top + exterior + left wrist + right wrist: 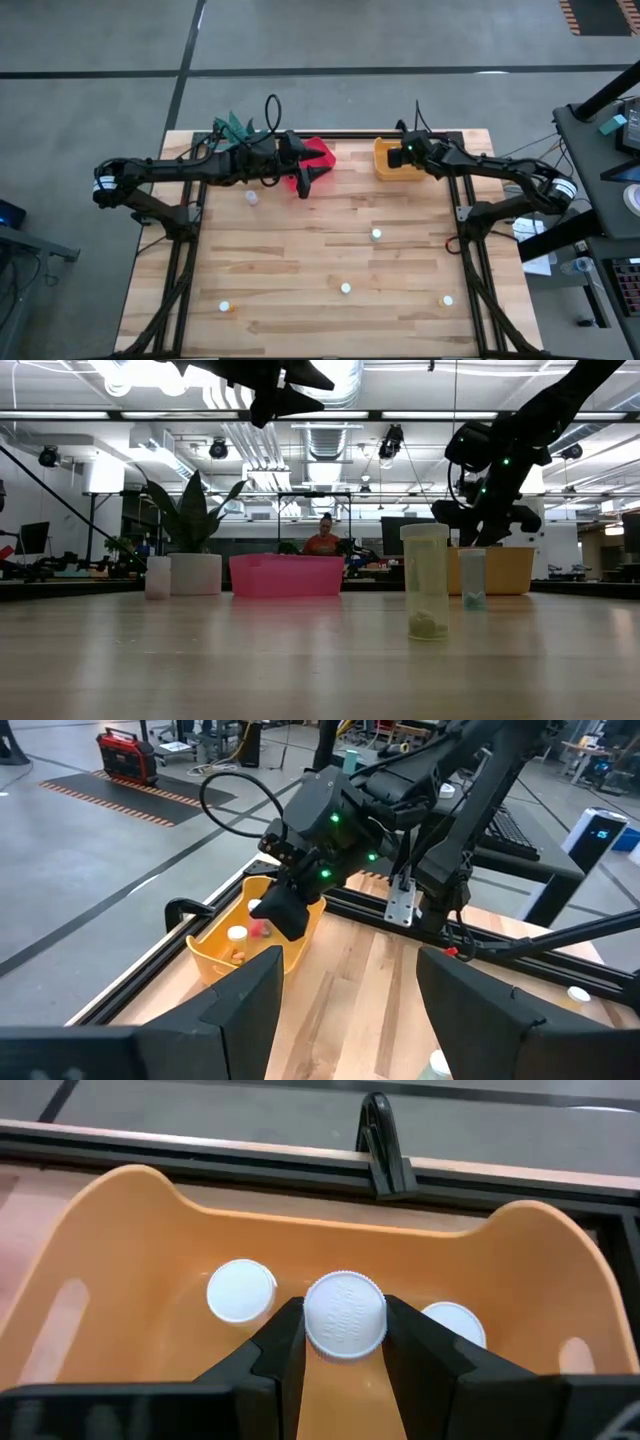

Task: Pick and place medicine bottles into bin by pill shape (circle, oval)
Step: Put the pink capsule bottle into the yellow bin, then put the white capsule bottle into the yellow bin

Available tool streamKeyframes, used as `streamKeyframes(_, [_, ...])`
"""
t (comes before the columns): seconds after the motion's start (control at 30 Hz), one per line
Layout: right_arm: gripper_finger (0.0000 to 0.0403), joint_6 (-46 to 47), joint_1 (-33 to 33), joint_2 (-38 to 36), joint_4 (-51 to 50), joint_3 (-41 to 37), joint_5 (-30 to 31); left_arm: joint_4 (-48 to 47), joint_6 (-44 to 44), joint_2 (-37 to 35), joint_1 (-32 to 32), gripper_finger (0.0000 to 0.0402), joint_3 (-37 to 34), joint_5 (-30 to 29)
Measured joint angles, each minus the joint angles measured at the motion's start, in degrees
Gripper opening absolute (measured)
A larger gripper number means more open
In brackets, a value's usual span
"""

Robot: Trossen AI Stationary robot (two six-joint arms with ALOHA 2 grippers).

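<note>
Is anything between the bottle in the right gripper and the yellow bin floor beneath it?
Nothing blocks it. The right gripper holds the bottle over bare floor of the yellow bin, between two bottles already inside.

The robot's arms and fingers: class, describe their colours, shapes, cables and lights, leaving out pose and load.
Both arms are dark, jointed tubes. The left arm and right arm each wear a white band at the elbow. A black cable loops above the left wrist. Green lights glow on the right wrist. The right gripper's fingers are black, blocky wedges.

Bright, even overhead light; ceiling lamps glare, shadows faint.
</note>
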Motion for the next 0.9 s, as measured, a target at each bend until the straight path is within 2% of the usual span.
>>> streamKeyframes(0.5, [0.0112, -1.11, 0.0, 2.37, 1.63, -0.76, 1.29, 0.28, 0.28, 0.0, 0.0, 0.0215, 0.0, -1.93])
streamKeyframes(0.9, [0.0181, -1.11, 0.0, 2.19, 2.71, -0.76, 1.36, 0.5, 0.26, 0.0, 0.0, 0.0215, 0.0, -2.04])
